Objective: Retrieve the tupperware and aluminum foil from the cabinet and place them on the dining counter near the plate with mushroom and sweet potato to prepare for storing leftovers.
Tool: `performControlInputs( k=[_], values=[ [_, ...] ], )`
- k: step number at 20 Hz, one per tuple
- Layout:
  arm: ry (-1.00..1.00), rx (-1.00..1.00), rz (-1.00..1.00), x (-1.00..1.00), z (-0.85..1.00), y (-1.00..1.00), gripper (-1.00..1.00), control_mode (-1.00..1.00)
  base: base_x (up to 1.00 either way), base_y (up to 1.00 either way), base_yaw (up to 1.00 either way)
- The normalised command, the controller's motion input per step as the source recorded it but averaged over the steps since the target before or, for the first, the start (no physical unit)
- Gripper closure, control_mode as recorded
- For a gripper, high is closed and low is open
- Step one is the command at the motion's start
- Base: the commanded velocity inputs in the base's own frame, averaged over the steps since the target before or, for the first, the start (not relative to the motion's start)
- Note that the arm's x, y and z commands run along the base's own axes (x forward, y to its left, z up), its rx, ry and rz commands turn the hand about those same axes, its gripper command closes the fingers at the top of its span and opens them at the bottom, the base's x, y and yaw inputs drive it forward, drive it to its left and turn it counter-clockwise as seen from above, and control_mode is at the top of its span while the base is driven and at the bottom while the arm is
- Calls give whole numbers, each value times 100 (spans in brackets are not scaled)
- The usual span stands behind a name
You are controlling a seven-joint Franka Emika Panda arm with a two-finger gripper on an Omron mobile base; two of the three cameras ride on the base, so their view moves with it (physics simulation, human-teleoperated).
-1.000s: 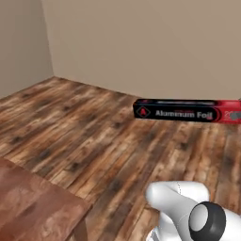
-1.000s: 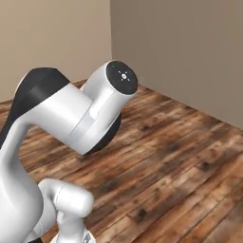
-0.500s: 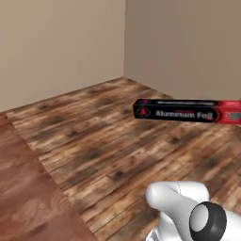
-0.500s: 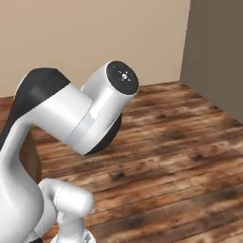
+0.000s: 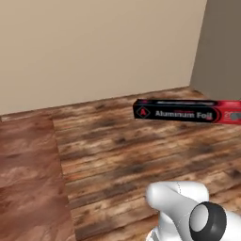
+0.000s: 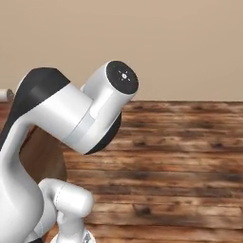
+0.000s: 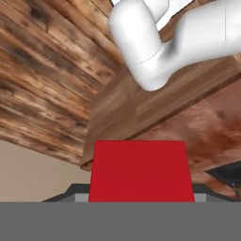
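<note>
Black foil carton (image 5: 188,111) in hand (image 7: 141,195), above open plank floor (image 5: 108,155).

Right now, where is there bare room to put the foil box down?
The reddish counter looks bare, between the beige wall and the floor planks to its right. Room is tight by the robot's arm. The end effector grips the foil box.

My arm is folded high: the elbow joint (image 6: 92,111) rises at left in the right base view, a lower joint (image 5: 188,214) sits bottom right in the left base view. My gripper (image 7: 141,195) is clamped on the aluminum foil (image 7: 141,172) (fingers largely hidden behind its red end).
</note>
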Motion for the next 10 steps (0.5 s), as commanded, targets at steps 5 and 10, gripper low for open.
performControlInputs(
  k=[5, 10],
  values=[
    [0, 0, 0, 0, 0, 0, 100, 100, 100, -46, 50],
    [0, 0, 0, 0, 0, 0, 100, 100, 100, -41, 51]
  ],
)
